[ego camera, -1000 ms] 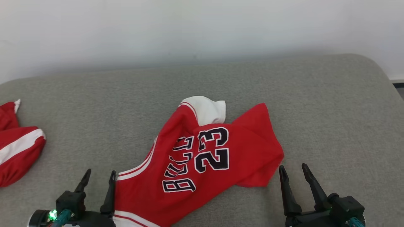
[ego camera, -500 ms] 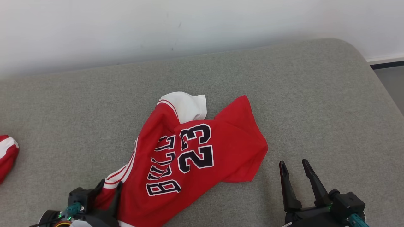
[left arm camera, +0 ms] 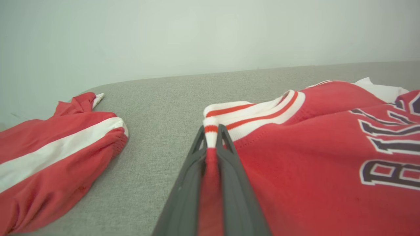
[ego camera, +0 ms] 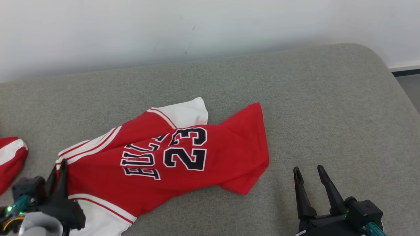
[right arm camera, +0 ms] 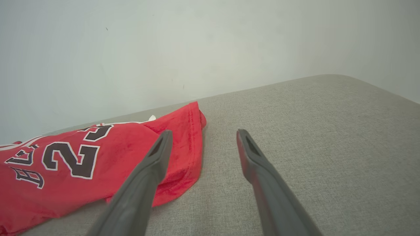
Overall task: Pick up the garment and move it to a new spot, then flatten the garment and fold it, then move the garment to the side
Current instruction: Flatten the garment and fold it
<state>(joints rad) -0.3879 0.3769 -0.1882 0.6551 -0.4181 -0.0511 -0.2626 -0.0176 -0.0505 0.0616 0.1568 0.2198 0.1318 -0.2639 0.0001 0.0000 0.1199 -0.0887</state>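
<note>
The garment (ego camera: 170,160) is a red jersey with white trim, the number 23 and dark lettering, lying stretched across the grey cushion (ego camera: 328,108). At the lower left, my left gripper (ego camera: 58,167) is shut on its striped white-and-red edge; the left wrist view shows that edge (left arm camera: 211,137) pinched between the two fingers. My right gripper (ego camera: 308,173) stands open at the lower right, just right of the garment's red corner. In the right wrist view, the garment (right arm camera: 98,157) lies left of the open right gripper (right arm camera: 203,134), whose fingers hold nothing.
A second red garment with a white stripe (ego camera: 10,157) lies at the cushion's left edge, also seen as a red-and-white heap (left arm camera: 49,154) in the left wrist view. A white wall (ego camera: 197,26) runs behind. The cushion's rounded right edge drops to dark floor (ego camera: 411,88).
My left gripper has closed on the garment's striped edge and pulled it leftward, stretching the jersey out. The head camera has shifted. The right gripper stays open in place.
</note>
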